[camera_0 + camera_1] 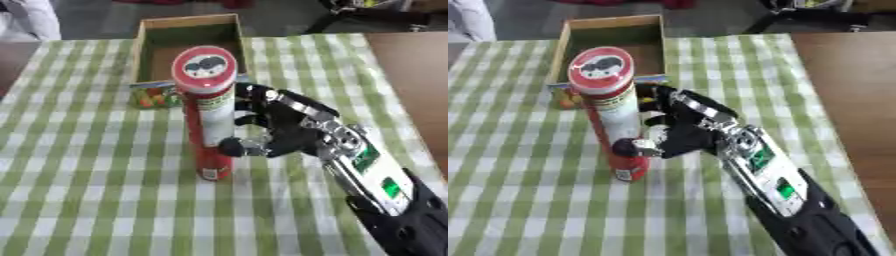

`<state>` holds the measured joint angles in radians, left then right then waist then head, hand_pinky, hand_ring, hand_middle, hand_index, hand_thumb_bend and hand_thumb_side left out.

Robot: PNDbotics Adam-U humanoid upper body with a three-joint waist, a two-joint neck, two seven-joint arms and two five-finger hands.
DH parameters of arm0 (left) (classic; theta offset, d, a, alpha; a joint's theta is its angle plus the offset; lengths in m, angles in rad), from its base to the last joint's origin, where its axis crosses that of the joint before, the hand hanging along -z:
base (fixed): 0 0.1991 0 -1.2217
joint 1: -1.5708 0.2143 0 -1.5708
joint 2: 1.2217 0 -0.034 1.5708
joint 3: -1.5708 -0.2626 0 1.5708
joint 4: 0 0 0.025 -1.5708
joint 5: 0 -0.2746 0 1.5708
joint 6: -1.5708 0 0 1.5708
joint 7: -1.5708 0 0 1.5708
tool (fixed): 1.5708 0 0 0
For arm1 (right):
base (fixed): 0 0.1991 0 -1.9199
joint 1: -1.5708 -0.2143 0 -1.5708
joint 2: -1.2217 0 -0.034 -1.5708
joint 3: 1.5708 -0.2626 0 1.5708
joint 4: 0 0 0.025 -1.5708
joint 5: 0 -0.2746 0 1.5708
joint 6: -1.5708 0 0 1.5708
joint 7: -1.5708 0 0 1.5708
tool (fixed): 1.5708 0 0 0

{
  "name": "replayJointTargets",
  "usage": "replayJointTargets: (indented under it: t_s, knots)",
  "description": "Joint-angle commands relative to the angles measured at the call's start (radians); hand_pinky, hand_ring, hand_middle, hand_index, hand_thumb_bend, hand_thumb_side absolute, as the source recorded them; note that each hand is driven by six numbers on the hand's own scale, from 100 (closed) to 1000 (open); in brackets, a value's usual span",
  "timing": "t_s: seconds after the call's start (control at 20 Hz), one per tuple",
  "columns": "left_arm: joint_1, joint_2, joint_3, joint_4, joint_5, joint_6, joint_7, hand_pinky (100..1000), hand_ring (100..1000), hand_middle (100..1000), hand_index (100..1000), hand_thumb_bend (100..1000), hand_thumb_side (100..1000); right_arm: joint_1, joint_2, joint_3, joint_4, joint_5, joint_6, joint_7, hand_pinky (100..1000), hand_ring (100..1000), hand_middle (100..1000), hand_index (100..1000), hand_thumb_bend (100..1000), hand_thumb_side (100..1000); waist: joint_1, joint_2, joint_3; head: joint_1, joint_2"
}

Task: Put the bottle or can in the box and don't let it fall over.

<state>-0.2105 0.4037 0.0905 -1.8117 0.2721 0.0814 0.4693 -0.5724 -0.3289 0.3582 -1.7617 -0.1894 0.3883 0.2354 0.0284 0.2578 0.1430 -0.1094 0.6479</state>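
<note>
A tall red cylindrical can (206, 112) with a round lid stands upright at frame center on the green checked cloth surface (79, 190). The right hand (276, 127) is open beside it. An open wooden box (187, 24) sits behind.

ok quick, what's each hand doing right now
Left hand: not in view.
Right hand: open beside the tall red can, which stands upright on the checked tablecloth.

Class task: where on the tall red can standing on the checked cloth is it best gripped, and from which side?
Grip the can around its middle, from the robot's right, where the right hand already is. It is a tall, narrow, upright cylinder, so a mid-height side grasp probably keeps it from tipping on the way to the box.
</note>
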Motion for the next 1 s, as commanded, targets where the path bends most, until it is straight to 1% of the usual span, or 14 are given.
replayJointTargets:
  t_s: [0.05,0.35,0.6,0.8,1.0]
  knots:
    - [-0.012,0.017,0.004,-0.015,-0.002,-0.001,-0.006,855,882,785,786,714,695,-0.022,0.006,0.0,0.002,0.003,-0.007,0.006,896,951,974,942,684,299,0.003,-0.011,0.004,-0.003,-0.013]
    - [-0.014,0.015,0.003,-0.015,-0.001,0.001,-0.008,855,882,785,785,712,695,-0.036,0.02,0.002,0.013,0.003,-0.01,0.016,897,953,979,937,701,323,0.002,-0.007,0.008,-0.006,-0.018]
    - [-0.017,0.014,0.002,-0.015,0.0,0.002,-0.01,856,882,786,785,708,697,-0.046,0.034,0.001,0.028,0.011,-0.014,0.018,894,951,974,928,712,323,0.002,-0.003,0.013,-0.006,-0.021]
    - [-0.017,0.012,0.002,-0.015,0.0,0.004,-0.011,856,882,786,785,708,697,-0.051,0.04,0.001,0.039,0.018,-0.018,0.02,893,949,972,925,703,310,0.0,-0.001,0.016,-0.007,-0.022]
    - [-0.018,0.011,0.002,-0.016,0.0,0.004,-0.012,856,882,786,785,705,699,-0.059,0.046,0.002,0.054,0.035,-0.017,0.021,890,945,968,923,673,276,-0.001,-0.001,0.017,-0.007,-0.023]
